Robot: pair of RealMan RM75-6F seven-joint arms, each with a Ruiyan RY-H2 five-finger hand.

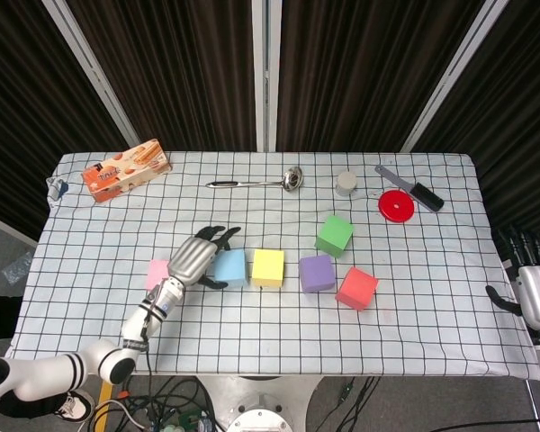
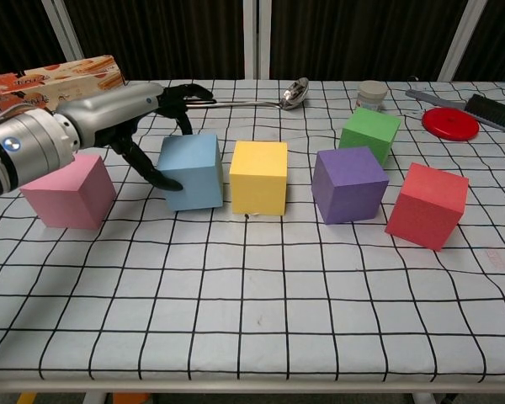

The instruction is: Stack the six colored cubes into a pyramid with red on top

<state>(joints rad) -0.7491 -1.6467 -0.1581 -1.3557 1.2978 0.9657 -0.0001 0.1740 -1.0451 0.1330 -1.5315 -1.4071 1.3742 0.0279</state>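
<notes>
- The left hand (image 2: 109, 118) has its fingers (image 2: 185, 93) open around the blue cube (image 2: 190, 171) — some hanging clear behind the top back edge, one dark finger pressing low on its left face.
- The blue cube sits flat on the checked table (image 2: 252, 311), just beside the yellow cube (image 2: 258, 177), with only a thin gap between them; the pink cube (image 2: 67, 190) stands to its other side, partly behind the forearm.
- Further along come the purple cube (image 2: 348, 184), the red cube (image 2: 427, 205), and the green cube (image 2: 369, 133) set behind them.
- The right hand (image 1: 533, 286) waits off the table's right edge, fingers upright and apart, holding nothing.
- Progress looks early — nothing is stacked yet. A base row seems to be gathering; the second tier and the red top remain.
</notes>
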